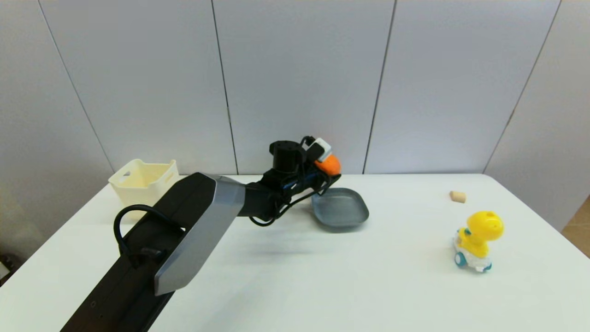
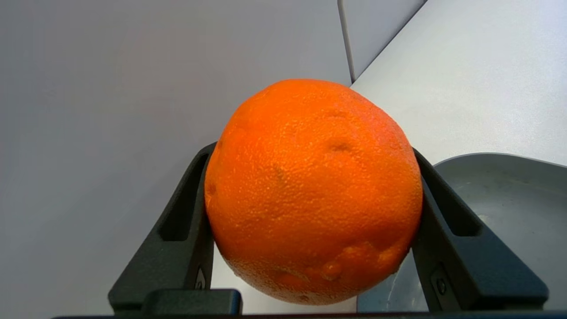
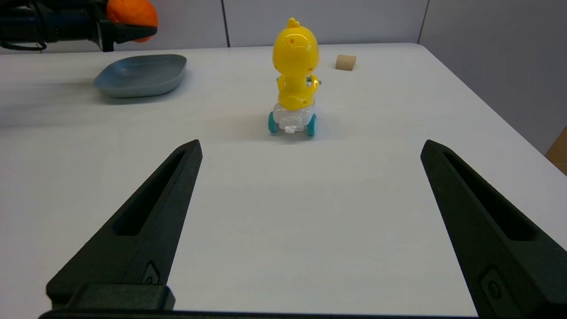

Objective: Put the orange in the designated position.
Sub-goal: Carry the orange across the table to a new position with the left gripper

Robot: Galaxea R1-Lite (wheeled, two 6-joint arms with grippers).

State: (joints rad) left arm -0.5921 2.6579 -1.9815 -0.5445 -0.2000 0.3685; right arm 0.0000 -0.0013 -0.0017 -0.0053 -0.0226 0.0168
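My left gripper point(image 1: 328, 168) is shut on the orange point(image 1: 329, 164), holding it in the air just above the far left rim of the grey plate point(image 1: 341, 208). Up close, the dimpled orange point(image 2: 312, 190) fills the space between the two black fingers point(image 2: 177, 239), with the plate's edge point(image 2: 509, 195) beside and below it. From the right wrist view the orange point(image 3: 133, 14) hangs over the plate point(image 3: 141, 75) in the distance. My right gripper point(image 3: 310, 148) is open and empty, low over the table's near right part.
A yellow dinosaur toy car point(image 1: 477, 242) stands on the right side of the table, with a small cork-like piece point(image 1: 457, 197) behind it. A cream basket point(image 1: 144, 180) sits at the far left corner. The wall runs close behind the plate.
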